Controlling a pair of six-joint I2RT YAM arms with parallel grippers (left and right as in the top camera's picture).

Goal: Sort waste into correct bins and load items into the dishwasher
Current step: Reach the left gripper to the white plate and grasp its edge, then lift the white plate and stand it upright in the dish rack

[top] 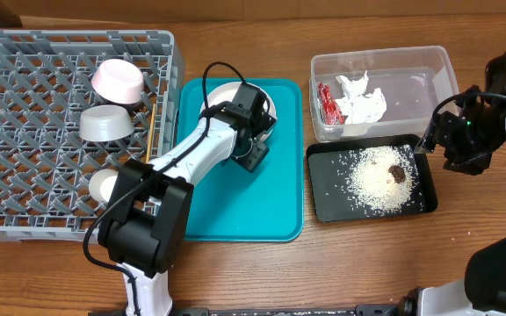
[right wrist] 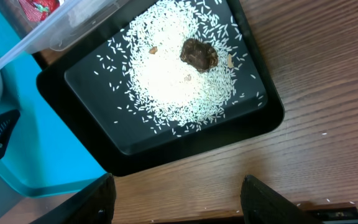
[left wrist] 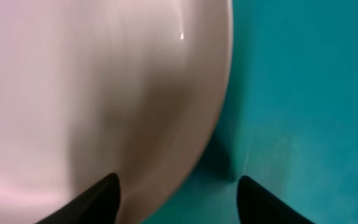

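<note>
The white plate [top: 225,95] lies at the back of the teal tray [top: 235,206]. My left gripper [top: 253,140] is open at the plate's near right edge. In the left wrist view the plate rim [left wrist: 185,124] runs between the spread fingers [left wrist: 176,193]. The grey dish rack [top: 25,132] holds a pink bowl [top: 118,81], a white bowl [top: 105,124], a white cup [top: 104,184] and chopsticks [top: 154,123]. The clear tub [top: 411,70] holds the red wrapper [top: 328,104] and the napkin [top: 360,101]. Rice [top: 374,178] and a brown lump [top: 397,173] lie in the black tray [top: 323,206]. My right gripper [top: 451,149] is open and empty, right of the black tray.
In the right wrist view the open fingers [right wrist: 176,199] hang over bare wood beside the black tray's rim [right wrist: 272,118], with the rice [right wrist: 179,81], the lump [right wrist: 197,53], a tub corner [right wrist: 61,28] and the teal tray [right wrist: 30,143] beyond.
</note>
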